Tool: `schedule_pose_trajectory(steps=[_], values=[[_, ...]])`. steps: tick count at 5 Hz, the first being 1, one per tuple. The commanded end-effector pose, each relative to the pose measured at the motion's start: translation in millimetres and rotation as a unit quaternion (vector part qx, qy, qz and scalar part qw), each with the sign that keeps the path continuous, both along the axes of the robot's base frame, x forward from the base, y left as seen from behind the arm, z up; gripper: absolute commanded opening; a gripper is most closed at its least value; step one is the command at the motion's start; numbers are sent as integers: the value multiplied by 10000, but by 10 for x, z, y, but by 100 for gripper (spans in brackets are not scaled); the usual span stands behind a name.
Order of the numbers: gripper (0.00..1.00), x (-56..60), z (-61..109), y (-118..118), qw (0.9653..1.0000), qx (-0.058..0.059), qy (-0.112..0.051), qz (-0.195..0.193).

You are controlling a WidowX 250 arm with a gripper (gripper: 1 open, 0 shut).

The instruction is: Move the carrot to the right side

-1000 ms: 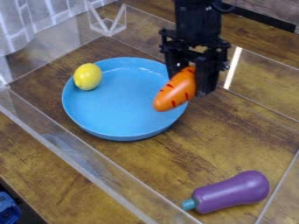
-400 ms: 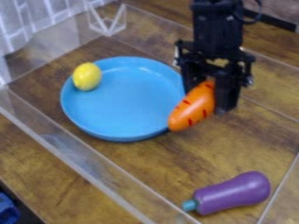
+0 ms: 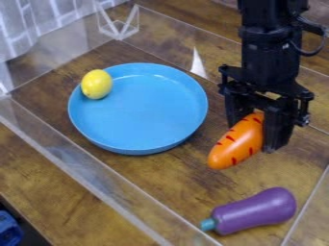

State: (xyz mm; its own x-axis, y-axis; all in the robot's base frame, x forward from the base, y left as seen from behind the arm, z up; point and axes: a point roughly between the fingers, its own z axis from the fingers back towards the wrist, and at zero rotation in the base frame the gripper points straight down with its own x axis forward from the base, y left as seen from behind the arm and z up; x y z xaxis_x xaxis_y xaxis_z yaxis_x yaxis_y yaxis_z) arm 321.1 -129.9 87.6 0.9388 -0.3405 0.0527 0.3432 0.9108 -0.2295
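Note:
The orange toy carrot [image 3: 238, 145] hangs tilted in the black gripper [image 3: 261, 132], just right of the blue plate [image 3: 135, 144] and above the wooden table. The jaws are shut on the carrot's upper end, so its leafy top is hidden between the fingers. The carrot's tip points down and to the left, clear of the plate's rim.
A yellow lemon [image 3: 95, 84] lies in the plate's left part. A purple eggplant [image 3: 255, 210] lies on the table at the front right. Clear plastic walls [image 3: 77, 183] fence the work area along the front and left.
The gripper has carried the carrot from over the plate's right rim to the right and toward the front, off the plate. The lemon and eggplant have not moved.

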Motion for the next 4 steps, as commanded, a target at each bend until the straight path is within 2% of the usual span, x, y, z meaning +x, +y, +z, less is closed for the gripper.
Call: schedule_pose_trajectory(steps=[1,2,4], values=[[0,50,119,-60,9996,-73,-239,-98],[0,108,48,-59,9997,-40,-219,-117],[0,86,186,-220,9995,-14,-169,-259]])
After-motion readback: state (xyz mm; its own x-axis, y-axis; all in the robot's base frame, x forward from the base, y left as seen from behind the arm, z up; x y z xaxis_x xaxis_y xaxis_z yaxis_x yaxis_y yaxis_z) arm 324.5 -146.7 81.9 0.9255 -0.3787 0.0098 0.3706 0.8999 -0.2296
